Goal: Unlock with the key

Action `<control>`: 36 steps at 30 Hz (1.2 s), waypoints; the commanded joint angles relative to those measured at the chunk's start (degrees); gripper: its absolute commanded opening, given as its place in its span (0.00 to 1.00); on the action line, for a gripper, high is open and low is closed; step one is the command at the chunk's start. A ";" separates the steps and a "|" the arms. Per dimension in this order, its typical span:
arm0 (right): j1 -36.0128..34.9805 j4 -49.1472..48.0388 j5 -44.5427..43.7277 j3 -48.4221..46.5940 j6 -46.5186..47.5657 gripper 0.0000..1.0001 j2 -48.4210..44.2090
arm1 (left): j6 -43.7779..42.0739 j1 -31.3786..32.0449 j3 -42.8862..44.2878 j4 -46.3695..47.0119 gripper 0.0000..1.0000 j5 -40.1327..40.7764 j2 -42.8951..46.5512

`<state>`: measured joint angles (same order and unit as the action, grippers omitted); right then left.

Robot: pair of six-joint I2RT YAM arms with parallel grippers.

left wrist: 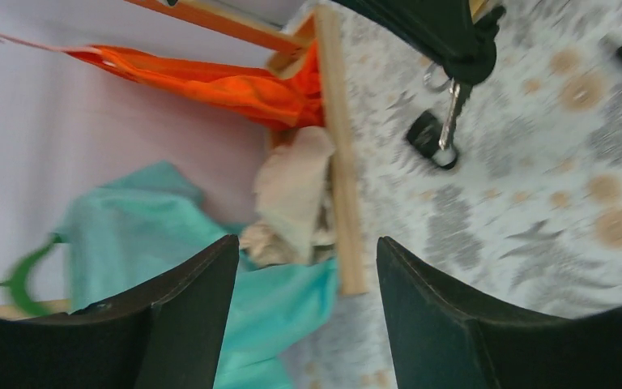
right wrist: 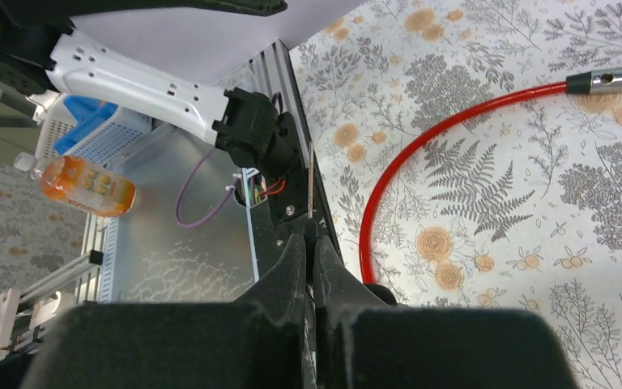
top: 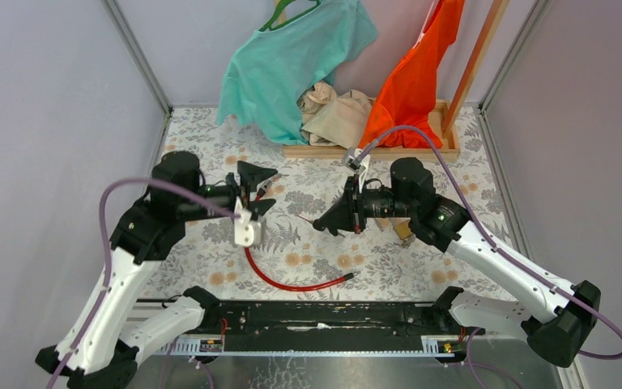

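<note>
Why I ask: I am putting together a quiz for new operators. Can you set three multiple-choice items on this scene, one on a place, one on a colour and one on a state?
1. Where does the cable lie?
A. In the wooden tray among the clothes
B. Clamped in the left gripper
C. On the floral table

2. What colour is the cable?
A. Red
B. Blue
C. Green

3. How does the left gripper stand?
A. Shut on the cable
B. Open, holding nothing
C. Shut on a cloth

Answers:
1 C: the cable curves across the floral surface, free of both grippers.
2 A: its sheath is bright red, with a metal tip at one end.
3 B: the left wrist view shows its two fingers apart with nothing between them.
</note>
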<state>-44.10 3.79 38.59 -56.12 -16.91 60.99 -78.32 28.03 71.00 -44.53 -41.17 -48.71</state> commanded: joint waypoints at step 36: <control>-0.05 6.72 5.23 -8.25 11.03 0.00 1.40 | 51.44 0.37 10.56 -19.79 0.15 -24.57 -29.51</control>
<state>-44.07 11.94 41.21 -60.34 -7.11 62.50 -26.81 28.16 82.13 -62.54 -63.99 -77.56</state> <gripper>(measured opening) 0.026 0.202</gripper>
